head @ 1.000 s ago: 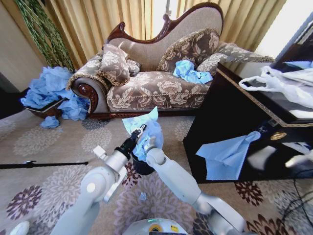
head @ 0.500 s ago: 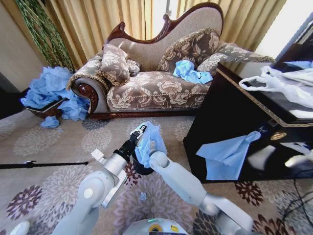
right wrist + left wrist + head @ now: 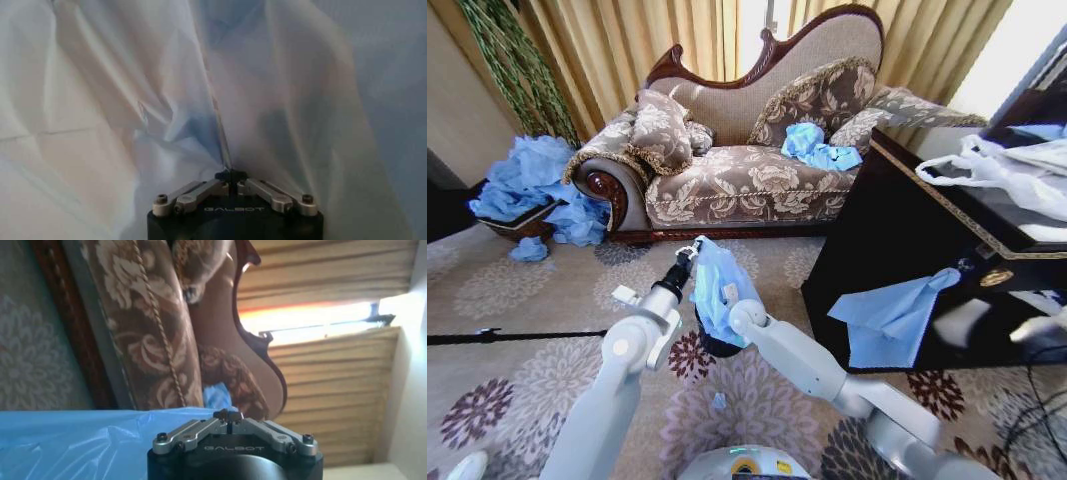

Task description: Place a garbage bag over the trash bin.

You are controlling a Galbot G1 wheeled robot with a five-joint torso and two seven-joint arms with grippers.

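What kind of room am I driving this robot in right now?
Most likely a home-style living room: an ornate floral-upholstered sofa with a carved dark wood frame, long gold pleated curtains behind it, and a beige carpet with flower medallions.

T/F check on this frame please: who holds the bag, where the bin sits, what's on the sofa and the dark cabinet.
1. Both pincers are shut on the bag. True: the left pincer pinches its upper edge, and the right pincer grips it lower down.
2. The bin stands on the sofa. False: it stands on the carpet in front of the sofa, under the bag.
3. The bag lies flat on the floor. False: it is held up above the bin.
4. Crumpled blue plastic lies on the sofa seat. True.
5. A white bag lies on the dark cabinet. True.
6. The left arm is parked away from the bag. False: it is holding the bag.
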